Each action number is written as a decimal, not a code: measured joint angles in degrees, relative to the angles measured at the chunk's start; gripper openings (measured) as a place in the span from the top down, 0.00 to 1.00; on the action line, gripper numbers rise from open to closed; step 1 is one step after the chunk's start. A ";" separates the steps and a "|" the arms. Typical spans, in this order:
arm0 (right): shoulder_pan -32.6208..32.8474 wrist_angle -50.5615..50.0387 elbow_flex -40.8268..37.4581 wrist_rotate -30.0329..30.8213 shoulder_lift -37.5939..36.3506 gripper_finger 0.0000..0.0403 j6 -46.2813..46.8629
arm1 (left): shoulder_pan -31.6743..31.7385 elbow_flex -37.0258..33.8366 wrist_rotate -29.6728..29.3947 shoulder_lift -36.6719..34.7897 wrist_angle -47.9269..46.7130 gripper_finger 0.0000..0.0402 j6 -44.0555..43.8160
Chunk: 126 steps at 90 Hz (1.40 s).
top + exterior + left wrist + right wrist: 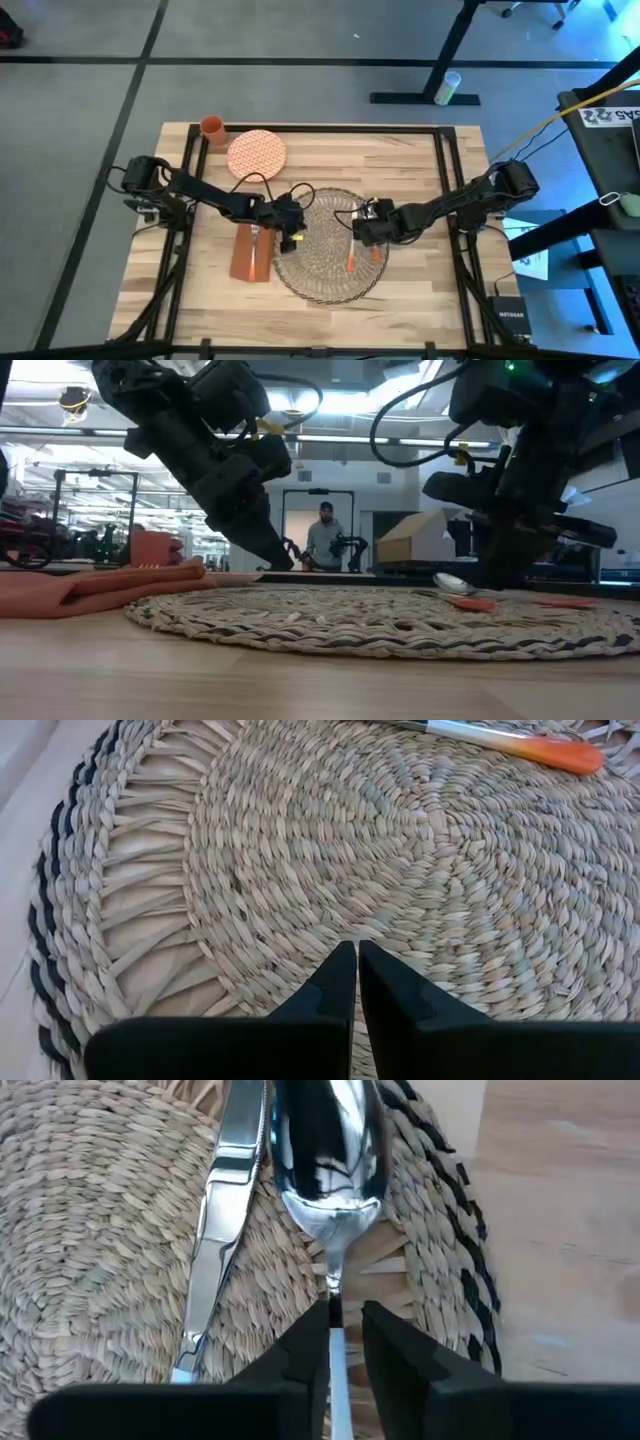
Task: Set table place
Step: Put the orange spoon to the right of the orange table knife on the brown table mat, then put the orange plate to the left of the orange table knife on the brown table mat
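Straw, woven and beige, makes up the round place mat (325, 245) we see lying flat in the middle of the wooden table (420, 165). On its right part lie a knife (222, 1230) and a spoon (325, 1155). Our right gripper (345, 1335) is low over that edge, with its fingers slightly spread around the spoon's thin handle. Our left gripper (357, 982) hangs over the mat's left side with its fingers pressed together. Beside the mat lies an orange napkin (250, 252), and farther back sit an orange patterned plate (256, 152) and an orange cup (212, 127).
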 joint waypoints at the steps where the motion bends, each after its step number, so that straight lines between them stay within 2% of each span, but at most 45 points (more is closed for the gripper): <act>1: 0.00 0.03 0.00 0.00 0.00 0.87 0.00 | 0.00 0.00 0.00 0.00 0.00 1.00 0.00; 95: 3.43 -4.22 2.47 1.67 -0.02 0.87 -0.96 | -0.03 0.00 -0.01 0.00 0.26 1.00 0.98; 110: 3.40 -3.89 2.68 6.69 -0.04 0.87 -8.92 | -0.23 0.28 -0.42 -0.15 -0.24 1.00 6.92; 126: 3.41 -4.59 6.97 12.09 -0.04 0.87 -21.47 | -0.17 3.27 -0.89 -2.07 -9.44 1.00 9.52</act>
